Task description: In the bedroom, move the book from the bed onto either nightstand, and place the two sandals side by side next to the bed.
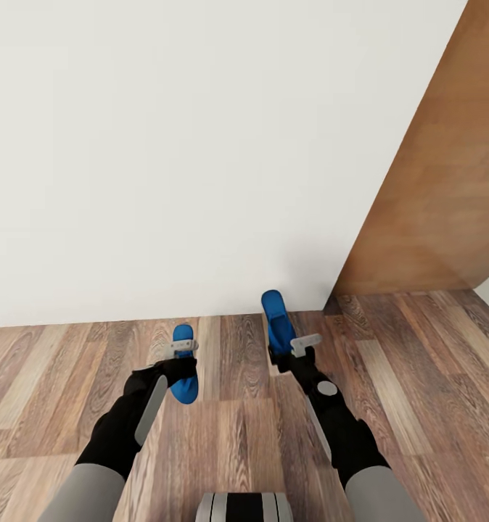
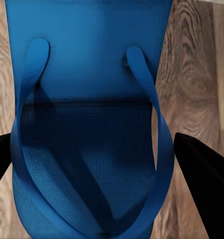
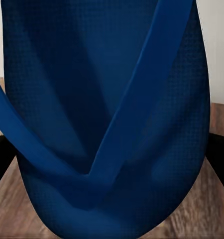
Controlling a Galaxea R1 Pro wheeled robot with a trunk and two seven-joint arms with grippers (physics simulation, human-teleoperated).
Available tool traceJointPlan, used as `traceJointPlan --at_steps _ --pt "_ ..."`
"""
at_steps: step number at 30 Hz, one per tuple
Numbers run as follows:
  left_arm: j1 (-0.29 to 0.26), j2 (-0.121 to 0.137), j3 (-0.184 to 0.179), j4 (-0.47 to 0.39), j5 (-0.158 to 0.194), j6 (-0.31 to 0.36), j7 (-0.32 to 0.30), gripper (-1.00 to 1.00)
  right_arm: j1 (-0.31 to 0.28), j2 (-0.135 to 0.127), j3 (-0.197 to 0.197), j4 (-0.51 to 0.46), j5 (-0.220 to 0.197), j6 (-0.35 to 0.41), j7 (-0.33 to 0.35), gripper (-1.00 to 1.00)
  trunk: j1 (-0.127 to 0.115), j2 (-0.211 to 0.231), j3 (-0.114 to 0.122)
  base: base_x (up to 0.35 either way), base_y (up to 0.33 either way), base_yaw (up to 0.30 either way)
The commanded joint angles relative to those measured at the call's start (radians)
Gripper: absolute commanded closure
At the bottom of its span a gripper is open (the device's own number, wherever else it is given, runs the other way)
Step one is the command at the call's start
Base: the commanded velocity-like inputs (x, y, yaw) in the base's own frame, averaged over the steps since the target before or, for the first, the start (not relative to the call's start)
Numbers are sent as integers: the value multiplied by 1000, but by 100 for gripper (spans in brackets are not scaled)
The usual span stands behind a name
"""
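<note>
Left gripper [image 1: 181, 359], lower centre-left of head view, jaws clamped on left sandal [image 1: 184, 373] from both sides; in the left wrist view the sandal [image 2: 92, 124] sits between the dark fingers [image 2: 204, 174], straps up. Right gripper [image 1: 292, 351], just right of centre, grasps right sandal [image 1: 276, 319], heel pointing toward the white wall [image 1: 201, 145]; sandal [image 3: 107, 124] sits between the jaws. Both above the wood-plank floor [image 1: 237, 435]. Brown door [image 1: 448, 181] upper right.

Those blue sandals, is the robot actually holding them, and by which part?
Yes, one each. The left gripper clasps a sandal across its sides at the strap end; the right gripper holds the other sandal likewise.
</note>
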Motion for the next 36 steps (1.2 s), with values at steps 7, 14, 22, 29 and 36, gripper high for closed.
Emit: traceJointPlan --at_steps 7,14,22,29,36 --pt "0 1 -1 12 11 -5 8 100 0 1 3 -8 8 114 13 100 -3 1 26 0 0 0" --pt "0 0 -1 13 12 -6 10 100 0 2 5 -9 3 128 7 100 -6 3 53 0 0 238" --pt "0 -1 -1 13 12 -6 9 100 0 2 5 -8 3 130 6 100 -10 5 84 0 0 280" --pt "0 -1 -1 13 13 -7 7 100 0 2 5 -2 4 126 7 100 -13 7 111 0 0 281" --pt "0 -1 -1 13 15 -7 7 100 0 2 5 -1 3 125 6 100 -16 8 138 0 0 281"
